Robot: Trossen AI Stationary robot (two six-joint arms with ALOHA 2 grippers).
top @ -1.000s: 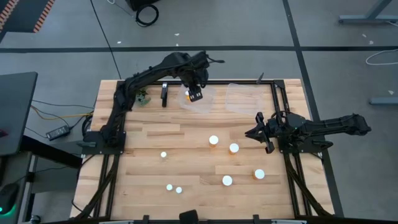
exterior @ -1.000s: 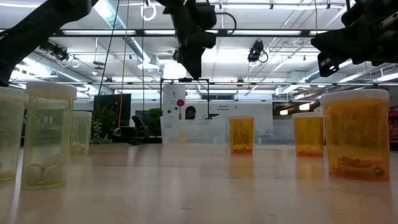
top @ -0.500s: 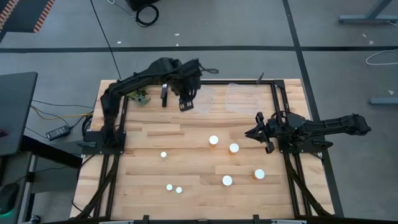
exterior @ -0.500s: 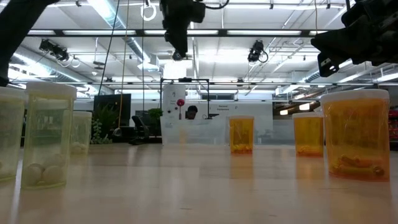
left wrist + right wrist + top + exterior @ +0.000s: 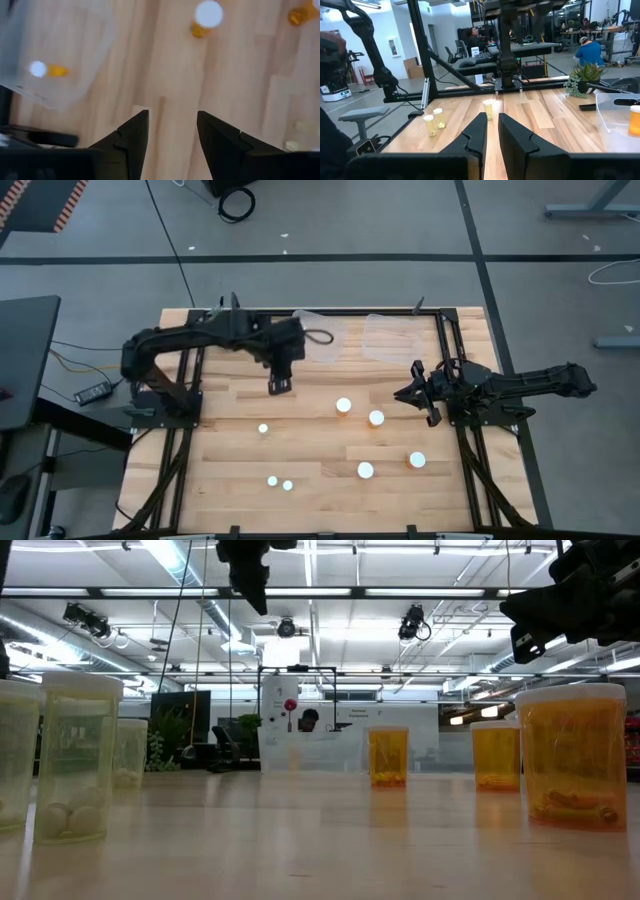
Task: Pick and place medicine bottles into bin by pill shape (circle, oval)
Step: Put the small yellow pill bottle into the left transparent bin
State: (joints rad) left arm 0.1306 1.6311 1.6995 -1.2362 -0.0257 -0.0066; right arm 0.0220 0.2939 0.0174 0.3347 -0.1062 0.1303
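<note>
Left hand [image 5: 279,385] empty, fingers apart, above worktop [image 5: 230,480], positioned for next bottle [image 5: 343,405]. Right hand [image 5: 415,393] closed, idle.

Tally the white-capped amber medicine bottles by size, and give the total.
Wide amber plastic bottles with white caps: 4
Tiny amber plastic bottles with white caps: 1, lying in the clear plastic bin
Total: 5

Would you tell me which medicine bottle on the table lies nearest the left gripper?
The tiny bottle standing alone on the table's left half is nearest the left gripper, just ahead of the wider bottle to its right.
</note>
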